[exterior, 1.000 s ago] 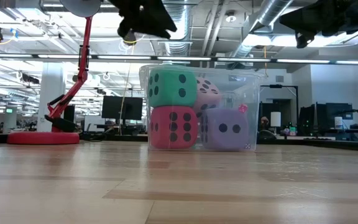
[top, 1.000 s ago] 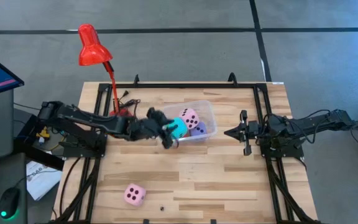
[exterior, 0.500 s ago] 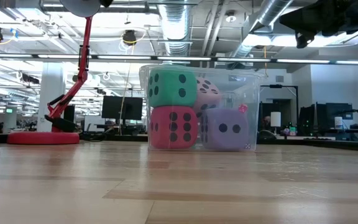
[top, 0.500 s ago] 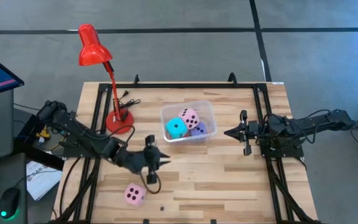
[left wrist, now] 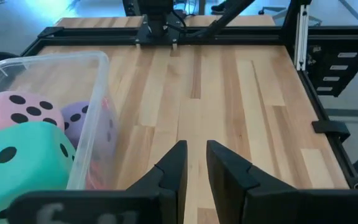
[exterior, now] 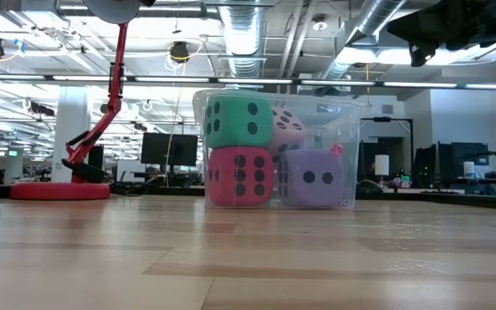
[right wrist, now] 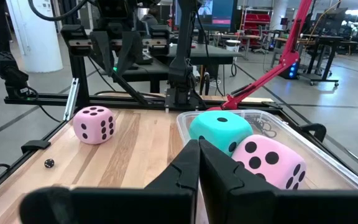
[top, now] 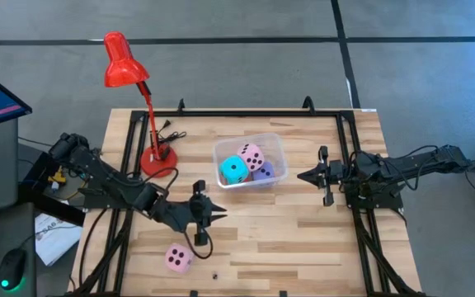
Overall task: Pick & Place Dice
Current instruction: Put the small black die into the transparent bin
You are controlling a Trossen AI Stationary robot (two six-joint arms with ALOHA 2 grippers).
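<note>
A clear plastic bin (top: 277, 153) near the table's middle holds several dice. The cyan die (top: 234, 171) sits on the red die (exterior: 239, 176). The pink die (top: 251, 156) sits above the lavender die (exterior: 317, 178). A second pink die (top: 178, 258) rests flat on the wood near the front edge. My left gripper (top: 213, 213) hovers between that die and the bin, pointing toward the table's right. Its fingers (left wrist: 180, 163) stand a narrow gap apart with nothing between them. My right gripper (top: 302, 175) waits shut to the right of the bin, pointing at it.
A red desk lamp (top: 124, 64) stands on its base (top: 158, 158) at the table's far left, its neck leaning over the edge. A small dark bit (top: 214, 276) lies by the near edge. Bare wood spreads right of and in front of the bin.
My left gripper has swung away from the bin's left side toward the table's near edge and now hangs over bare wood close to the loose pink die; most of that move came early in the second. The dice in the bin have not shifted.
</note>
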